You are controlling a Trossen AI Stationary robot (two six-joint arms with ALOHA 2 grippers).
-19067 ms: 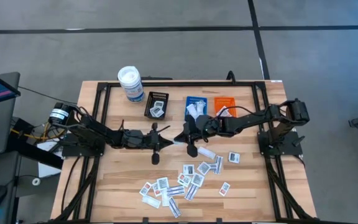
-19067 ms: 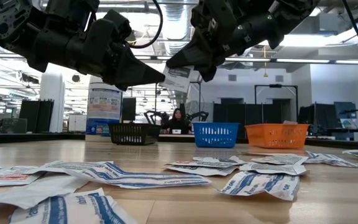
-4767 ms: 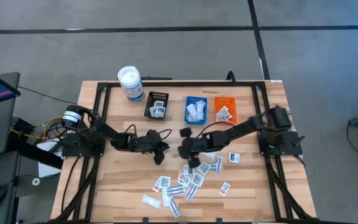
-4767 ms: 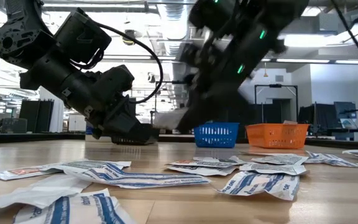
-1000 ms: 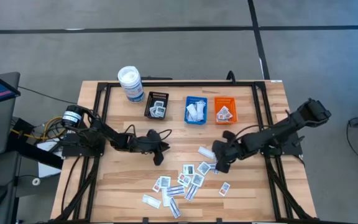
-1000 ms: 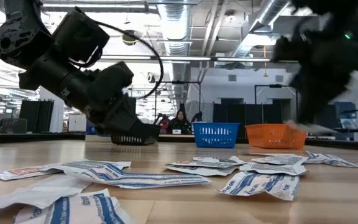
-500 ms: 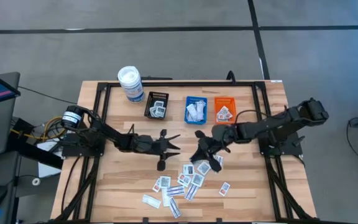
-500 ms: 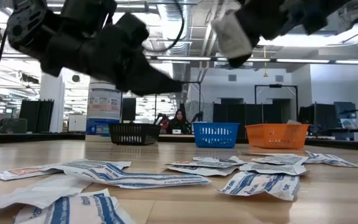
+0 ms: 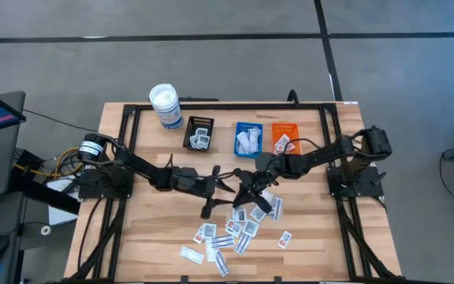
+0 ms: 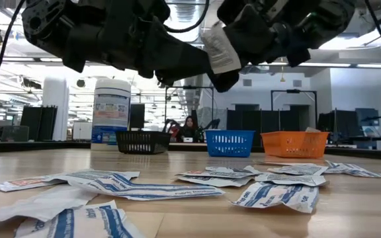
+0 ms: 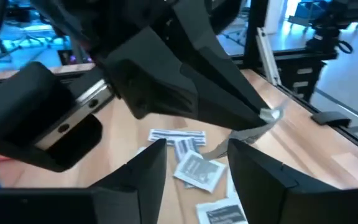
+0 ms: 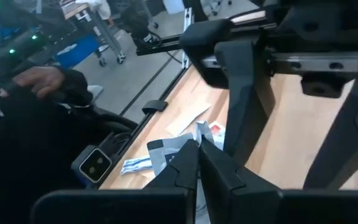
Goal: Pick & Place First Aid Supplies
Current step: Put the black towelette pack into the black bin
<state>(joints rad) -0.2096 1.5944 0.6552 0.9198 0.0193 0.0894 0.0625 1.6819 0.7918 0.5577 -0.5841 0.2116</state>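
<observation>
Several first aid supplies, small white packets (image 9: 239,225), lie loose on the wooden table's near middle. My right gripper (image 12: 197,163) hangs above the table's centre (image 9: 247,186), shut on one white packet (image 10: 220,45). My left gripper (image 9: 225,183) faces it from the left, open. In the left wrist view its two fingers (image 11: 148,165) stand on either side of the packet's free end (image 11: 253,130); whether they touch it I cannot tell. My right gripper pinches one end of the white packet (image 12: 178,148) between its two fingertips. The fingers come from the table's right, slanting a little down. The packet is lifted clear of the table and sticks out beyond the fingertips toward my left gripper.
Along the far side stand a black tray (image 9: 199,134), a blue tray (image 9: 248,140) and an orange tray (image 9: 285,139), each with packets in it. A white canister (image 9: 165,105) stands at the far left. A person's hand (image 12: 39,78) shows beyond the table.
My right gripper has lifted a packet from the right part of the pile and carried it toward the table's centre. My left gripper has risen from near the table, gone right toward the packet, and spread its fingers wider.
</observation>
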